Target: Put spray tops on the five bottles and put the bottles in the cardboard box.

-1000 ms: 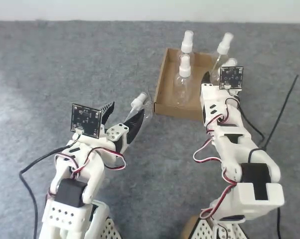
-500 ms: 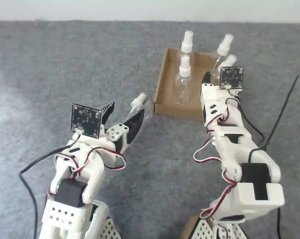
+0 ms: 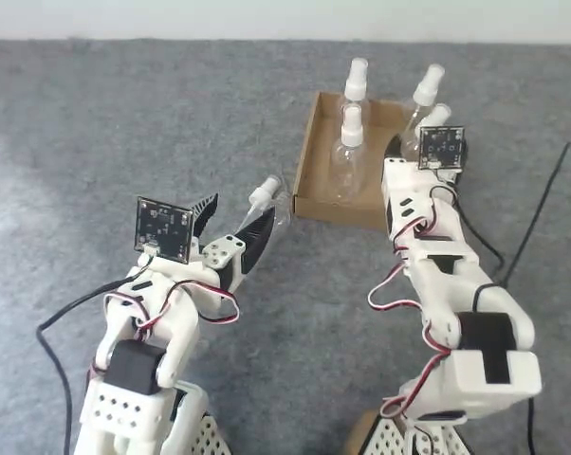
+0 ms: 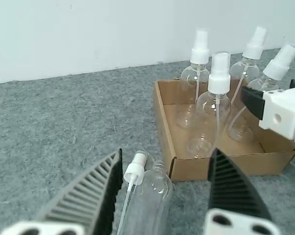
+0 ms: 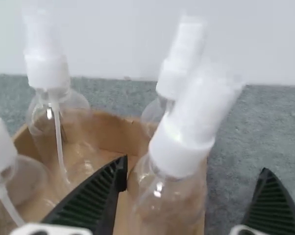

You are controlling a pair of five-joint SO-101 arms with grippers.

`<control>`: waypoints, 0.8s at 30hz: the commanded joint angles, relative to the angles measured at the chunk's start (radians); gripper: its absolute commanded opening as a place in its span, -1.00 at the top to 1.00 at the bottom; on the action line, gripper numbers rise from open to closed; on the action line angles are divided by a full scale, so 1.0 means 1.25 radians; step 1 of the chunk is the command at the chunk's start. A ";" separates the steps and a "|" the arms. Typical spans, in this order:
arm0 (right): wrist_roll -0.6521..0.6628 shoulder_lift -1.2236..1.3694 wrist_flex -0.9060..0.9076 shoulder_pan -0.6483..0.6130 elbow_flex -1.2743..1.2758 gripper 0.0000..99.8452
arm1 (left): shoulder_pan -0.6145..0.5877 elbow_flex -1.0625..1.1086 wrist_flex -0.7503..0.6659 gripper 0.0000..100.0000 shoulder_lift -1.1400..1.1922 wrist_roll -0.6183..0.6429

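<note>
A cardboard box (image 3: 307,161) stands at the back, right of centre. Three clear bottles with white spray tops (image 3: 346,142) stand in it. A fourth capped bottle (image 5: 179,161) leans at the box's right side, between the fingers of my open right gripper (image 3: 416,142), with a gap on each side. A fifth bottle (image 3: 276,204) lies uncapped on the carpet just left of the box, its spray top beside it. My left gripper (image 3: 241,209) is open in front of it. In the left wrist view that bottle (image 4: 147,196) lies between the two fingers, untouched, with the box (image 4: 226,166) beyond.
Grey carpet (image 3: 124,123) covers the table, with open room to the left and in front of the box. A black cable (image 3: 532,218) runs along the right side. My right gripper (image 4: 280,110) shows at the box's edge in the left wrist view.
The right arm's wrist has turned very slightly. My right gripper has opened wider. The fourth bottle's top has also shifted slightly. Nothing else has moved.
</note>
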 commanded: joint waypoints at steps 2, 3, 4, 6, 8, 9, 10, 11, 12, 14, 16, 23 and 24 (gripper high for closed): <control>0.000 -0.122 0.066 -0.003 -0.049 0.31 | 0.001 -0.006 -0.025 0.48 -0.007 -0.005; 0.000 -0.139 0.090 -0.003 -0.055 0.31 | 0.000 -0.006 -0.025 0.48 -0.007 -0.005; 0.000 -0.155 0.109 -0.001 -0.063 0.31 | 0.000 -0.006 -0.025 0.48 -0.007 -0.006; 0.000 -0.190 0.141 0.002 -0.080 0.31 | 0.000 -0.006 -0.025 0.48 -0.006 -0.006; 0.000 -0.220 0.165 0.003 -0.097 0.31 | 0.000 -0.006 -0.025 0.48 -0.005 -0.006; 0.000 -0.238 0.184 0.001 -0.107 0.31 | 0.000 -0.006 -0.025 0.48 -0.005 -0.006; 0.000 -0.255 0.206 -0.001 -0.118 0.31 | 0.000 -0.006 -0.025 0.48 -0.005 -0.006; 0.000 -0.272 0.233 -0.002 -0.130 0.31 | -0.002 -0.006 -0.025 0.48 -0.007 -0.006; 0.000 -0.292 0.261 -0.002 -0.142 0.31 | -0.004 -0.006 -0.025 0.48 -0.009 -0.007; 0.000 -0.330 0.321 -0.003 -0.166 0.31 | -0.004 -0.006 -0.026 0.48 -0.010 -0.007; 0.000 -0.370 0.387 -0.003 -0.191 0.31 | -0.004 -0.006 -0.026 0.48 -0.010 -0.007; -0.001 -0.519 0.618 -0.019 -0.261 0.31 | -0.005 -0.006 -0.026 0.48 -0.010 -0.007; -0.001 -0.539 0.639 -0.029 -0.261 0.31 | -0.005 -0.007 -0.026 0.48 -0.010 -0.009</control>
